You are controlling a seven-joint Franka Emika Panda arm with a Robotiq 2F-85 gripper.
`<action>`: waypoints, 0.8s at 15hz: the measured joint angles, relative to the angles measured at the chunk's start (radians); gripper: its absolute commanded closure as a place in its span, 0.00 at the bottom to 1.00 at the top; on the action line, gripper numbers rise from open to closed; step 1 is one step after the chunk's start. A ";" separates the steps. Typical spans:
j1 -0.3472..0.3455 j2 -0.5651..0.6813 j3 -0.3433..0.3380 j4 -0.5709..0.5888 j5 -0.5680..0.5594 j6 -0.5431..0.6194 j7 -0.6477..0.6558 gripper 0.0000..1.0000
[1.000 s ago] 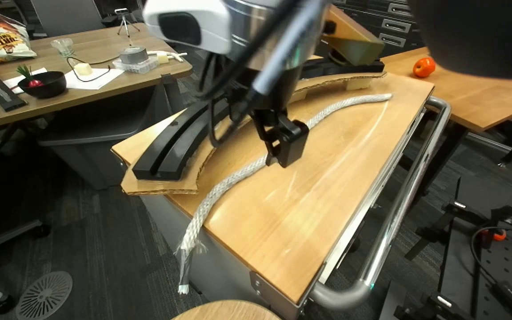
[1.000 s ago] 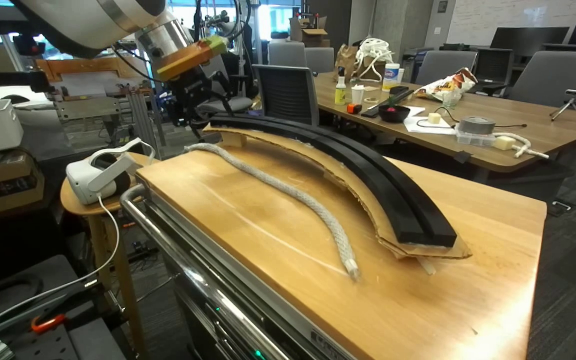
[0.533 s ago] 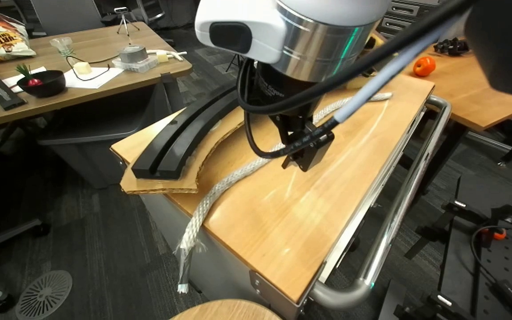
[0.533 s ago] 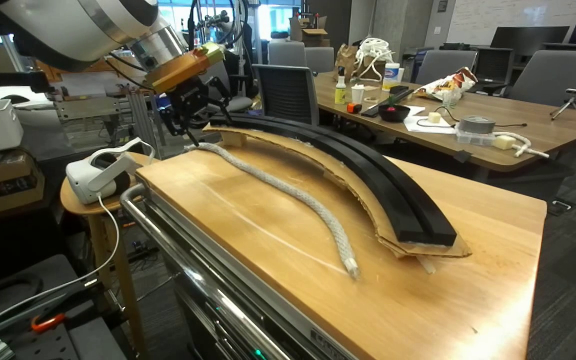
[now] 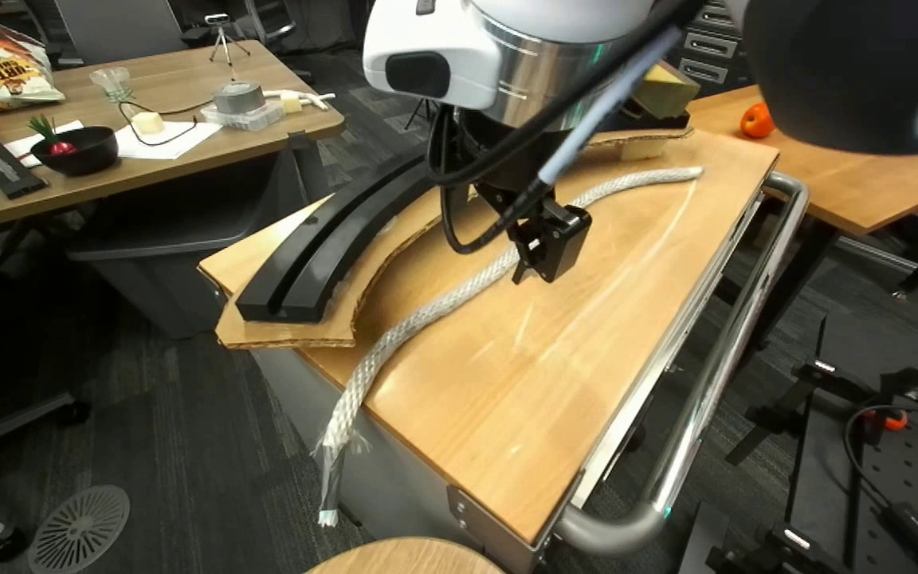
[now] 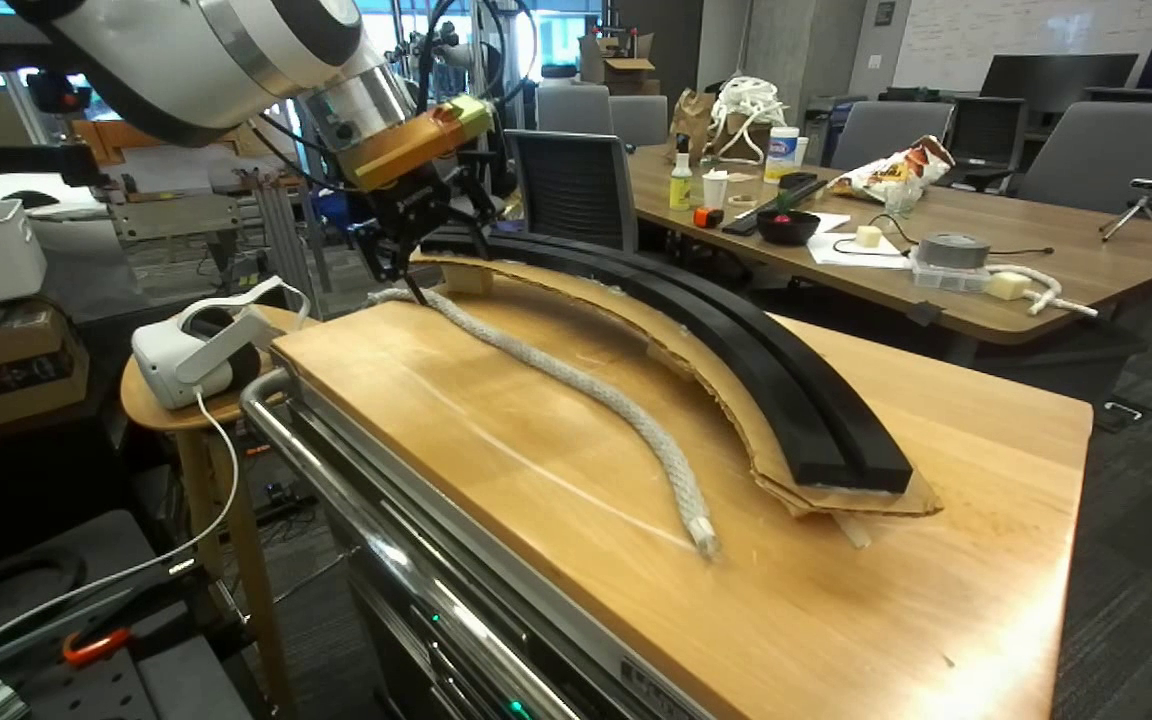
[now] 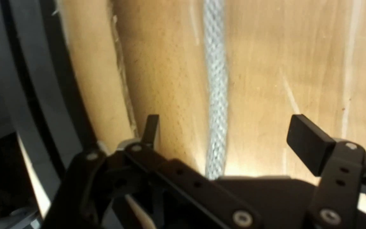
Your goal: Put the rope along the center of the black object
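The rope (image 5: 451,299) is a pale grey-white braided cord lying in a gentle curve on the wooden board. It also shows in an exterior view (image 6: 576,375) and in the wrist view (image 7: 217,95). One end hangs over the board's edge. The black object (image 5: 323,263) is a curved grooved track on cardboard, beside the rope; it also shows in an exterior view (image 6: 736,330) and at the left of the wrist view (image 7: 40,63). My gripper (image 7: 226,132) is open and empty above the rope, which runs between its fingers. It also shows in an exterior view (image 6: 454,275).
The cardboard base (image 6: 716,400) under the track stands raised beside the rope. A metal rail (image 6: 406,560) runs along the board's edge. A round stool with a white headset (image 6: 176,360) stands beside the board. A table (image 6: 1086,250) with several objects stands beyond.
My gripper has shifted over the board and, in an exterior view, moved right along the rope. The rope and the black object have not moved.
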 measured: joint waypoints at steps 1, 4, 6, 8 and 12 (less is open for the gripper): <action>-0.001 0.006 -0.001 0.003 0.008 -0.010 -0.004 0.00; -0.001 0.010 0.001 0.002 0.008 -0.009 -0.004 0.00; -0.001 0.010 0.001 0.002 0.008 -0.009 -0.004 0.00; -0.001 0.010 0.001 0.002 0.008 -0.009 -0.004 0.00; -0.008 0.007 -0.013 0.000 0.006 -0.007 0.036 0.00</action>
